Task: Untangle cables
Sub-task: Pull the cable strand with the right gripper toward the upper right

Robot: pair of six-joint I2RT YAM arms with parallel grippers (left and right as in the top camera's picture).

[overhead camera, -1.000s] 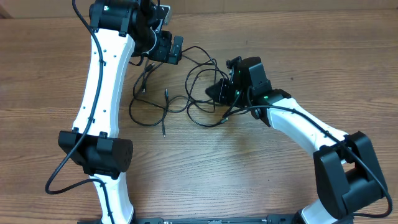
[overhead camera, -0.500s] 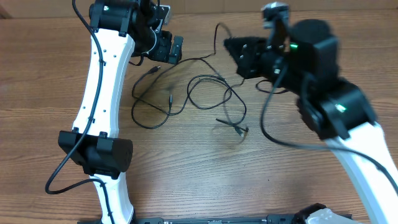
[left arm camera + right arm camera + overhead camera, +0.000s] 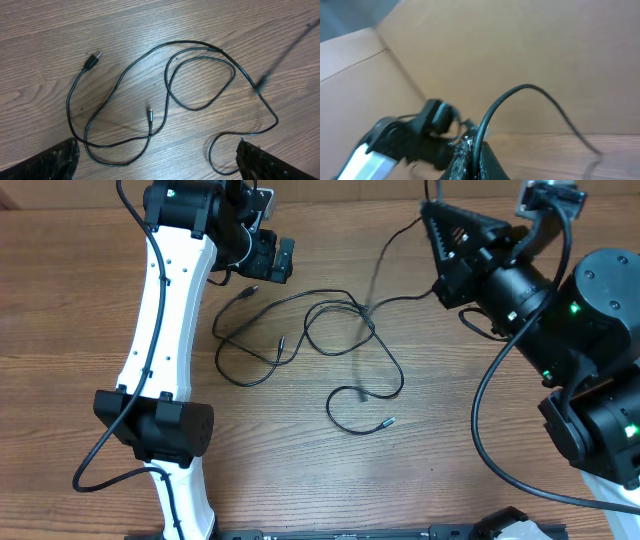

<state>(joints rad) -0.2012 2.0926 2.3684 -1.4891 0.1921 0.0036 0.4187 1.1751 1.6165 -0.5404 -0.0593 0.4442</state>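
Black cables (image 3: 92, 61) litter the counter (image 3: 300, 480); right fingers (image 3: 492, 167) pinch one aloft at one o'clock, separating it; left fingers (image 3: 50, 162) gape.

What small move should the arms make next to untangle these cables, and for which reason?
Probably lower the left gripper, which hangs open above the table, onto the crossed loops and close it there. The right gripper is shut on one cable and holds it raised, while the loops lie overlapped below. Lifting them may let the crossed strands slide free.
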